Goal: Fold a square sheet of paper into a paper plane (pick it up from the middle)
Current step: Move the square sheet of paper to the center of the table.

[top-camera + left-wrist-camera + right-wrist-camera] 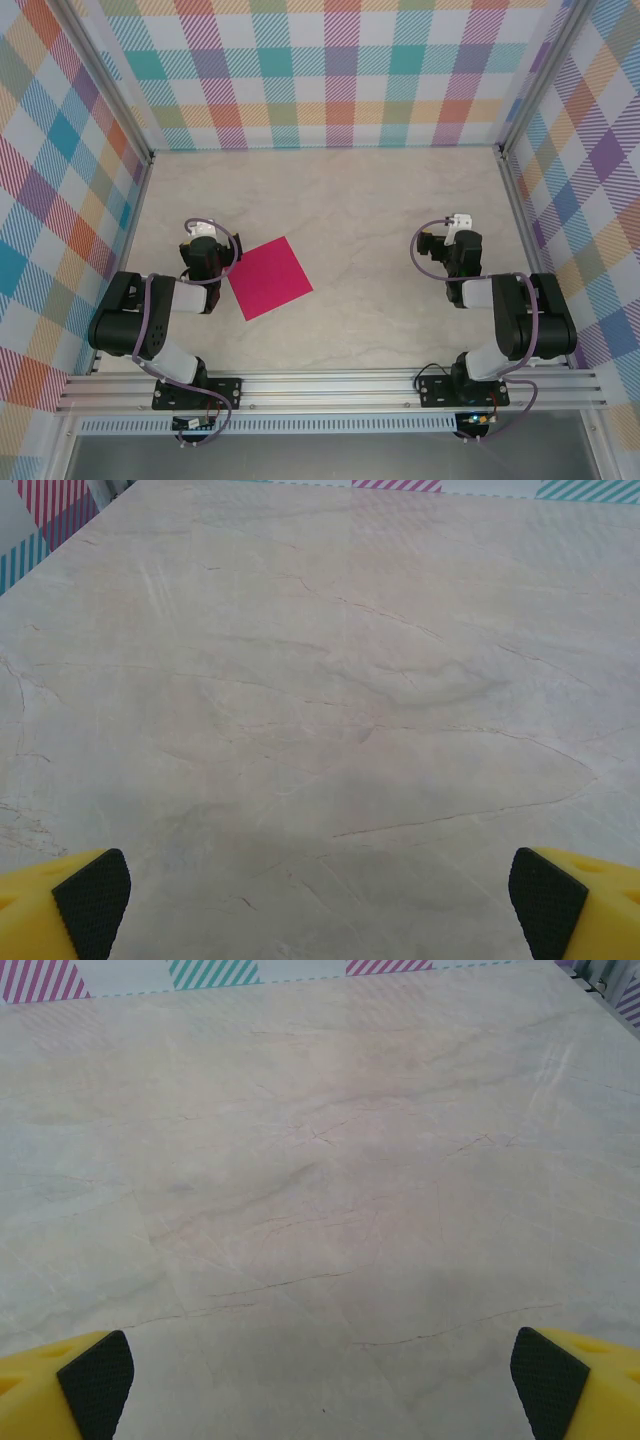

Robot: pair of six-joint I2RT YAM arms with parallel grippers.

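Observation:
The square sheet of paper is magenta-pink and lies flat on the marble table, turned a little like a diamond, left of centre. My left gripper sits just to its left, close to the sheet's left corner. Its yellow fingers with black pads stand wide apart over bare table, so the left gripper is open and holds nothing. My right gripper rests on the right side of the table, far from the sheet. The right gripper is open too, its pads spread over bare marble.
Plaid walls enclose the table on the left, back and right. An aluminium rail with both arm bases runs along the near edge. Bare marble stretches between the arms and toward the back wall.

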